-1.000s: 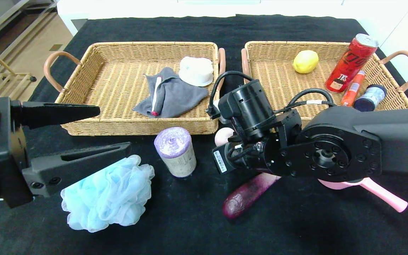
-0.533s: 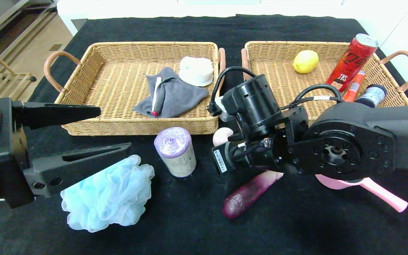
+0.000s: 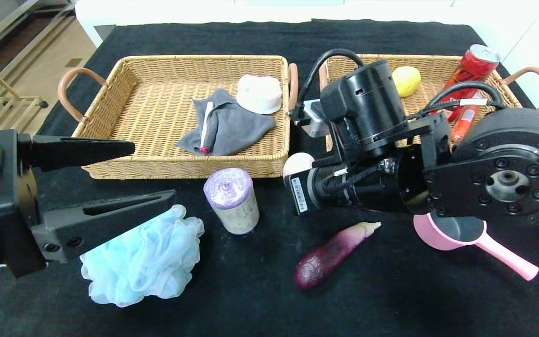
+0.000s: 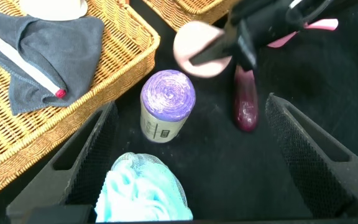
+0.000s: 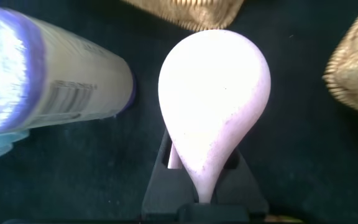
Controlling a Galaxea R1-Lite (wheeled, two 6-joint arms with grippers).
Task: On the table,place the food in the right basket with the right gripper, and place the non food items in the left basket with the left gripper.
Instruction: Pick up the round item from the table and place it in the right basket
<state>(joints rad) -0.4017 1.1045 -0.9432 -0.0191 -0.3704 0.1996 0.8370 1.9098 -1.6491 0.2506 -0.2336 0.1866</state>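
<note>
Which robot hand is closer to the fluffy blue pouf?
Left. The left tool hangs open right above the blue pouf, one finger almost over it. The right tool is far across the table, shut on the pink peach near the baskets.

From my remote seat this reads as a staged test room, not a lived-in home. A table (image 3: 269,42) draped in black fuzzy cloth fills most of the frame, with two matching wicker baskets (image 3: 110,93) laid out side by side on it. Along the top edge I see plain white surfaces (image 3: 194,11). In the upper left corner there is pale wood flooring (image 3: 40,61) and part of a light wooden rack (image 3: 3,110).
</note>
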